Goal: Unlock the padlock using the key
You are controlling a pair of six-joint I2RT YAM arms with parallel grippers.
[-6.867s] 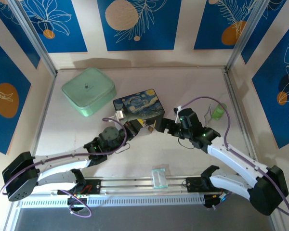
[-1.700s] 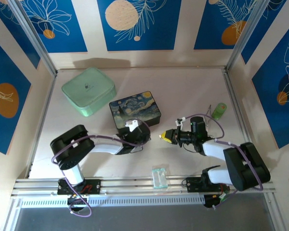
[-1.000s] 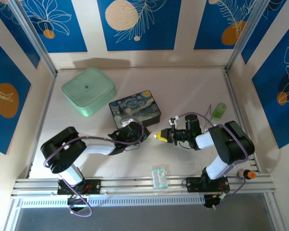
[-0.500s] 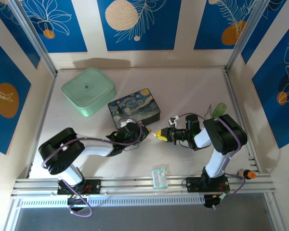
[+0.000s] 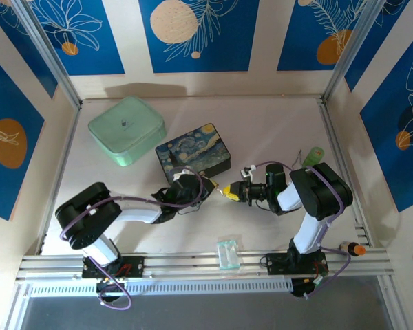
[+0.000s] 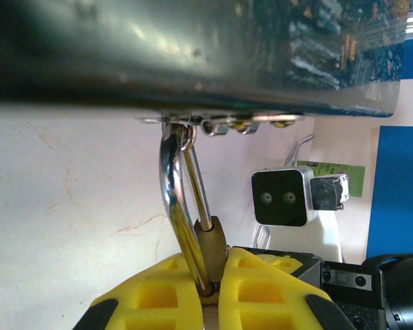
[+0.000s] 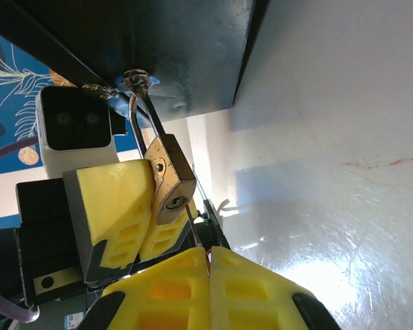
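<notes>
Upper left of top view: rounded tin; painted tin right of it. On its hasp: padlock, left gripper to its left, right gripper to its right. Just right of padlock: key. Lower centre: packet.

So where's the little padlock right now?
In the right wrist view the padlock hangs left of centre from the clasp of the tin, pinched by the left hand.

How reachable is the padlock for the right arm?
Likely yes: left end effector holds the padlock, keyhole facing the right end effector; the key tip is beside it, nothing between.
</notes>
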